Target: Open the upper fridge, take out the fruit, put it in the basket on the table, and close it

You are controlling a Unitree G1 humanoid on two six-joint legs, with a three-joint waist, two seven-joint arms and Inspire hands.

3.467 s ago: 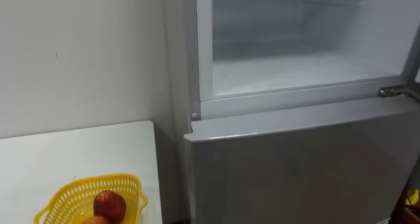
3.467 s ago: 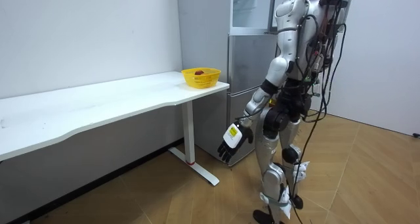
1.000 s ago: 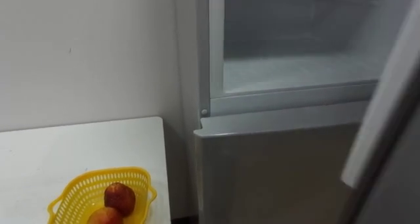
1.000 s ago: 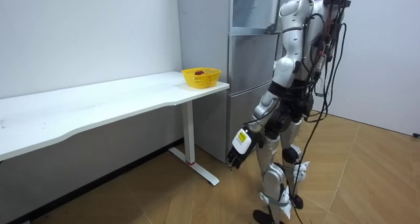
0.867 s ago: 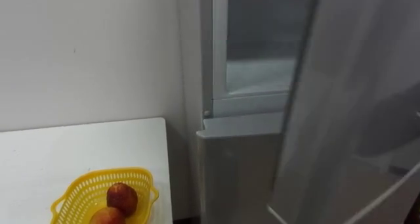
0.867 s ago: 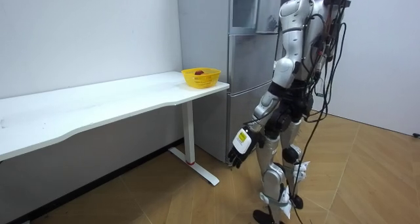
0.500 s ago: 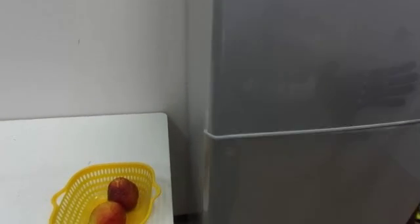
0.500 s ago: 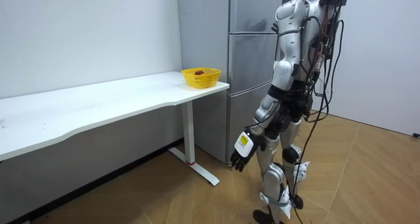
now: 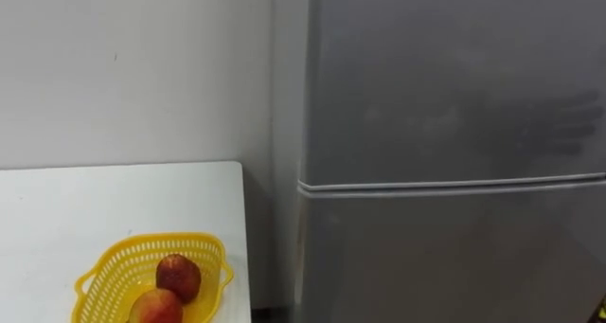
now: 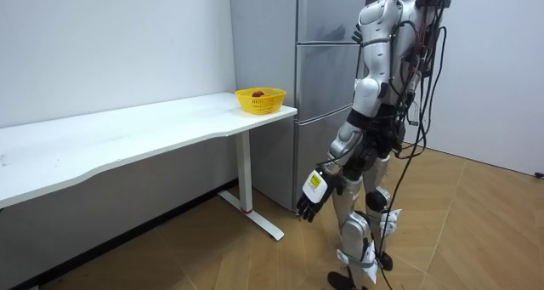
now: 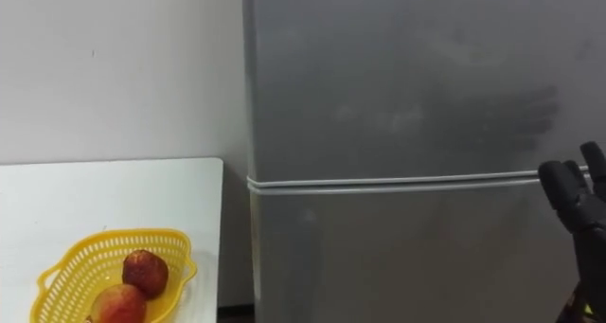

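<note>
A tall grey three-door fridge (image 9: pixel 426 152) filled the left eye view from 12 to 5 o'clock. Its upper door (image 9: pixel 454 77) was shut flush above the middle door (image 9: pixel 445 266). A few seconds earlier that upper door had stood open on a bare white compartment, and then it had swung across. With the door closed, the fetching looked finished, or nearly so. The robot stood upright facing the fridge, beside the end of a long white table (image 9: pixel 57 200), which lay at 8 o'clock. Near the table's end, at 7 o'clock, sat a yellow plastic mesh basket (image 9: pixel 142 242). The robot's right hand (image 11: pixel 579 214) rose at 3 o'clock in the right eye view, level with the seam between the upper two doors, its fingers straight and released, grasping nothing. The picture's edge cut the hand off, and whether it touched the door could not be told. In the room view the left hand (image 10: pixel 312 196) hung low at 5 o'clock by the thigh, fingers relaxed and empty. Two reddish round fruits (image 9: pixel 178 277) lay in the basket, touching each other. They were probably what had been taken from the fridge, though that was a guess. The nearer fruit was cut by the bottom edge, their kind was hard to make out, and the fridge's inside was now hidden.
</note>
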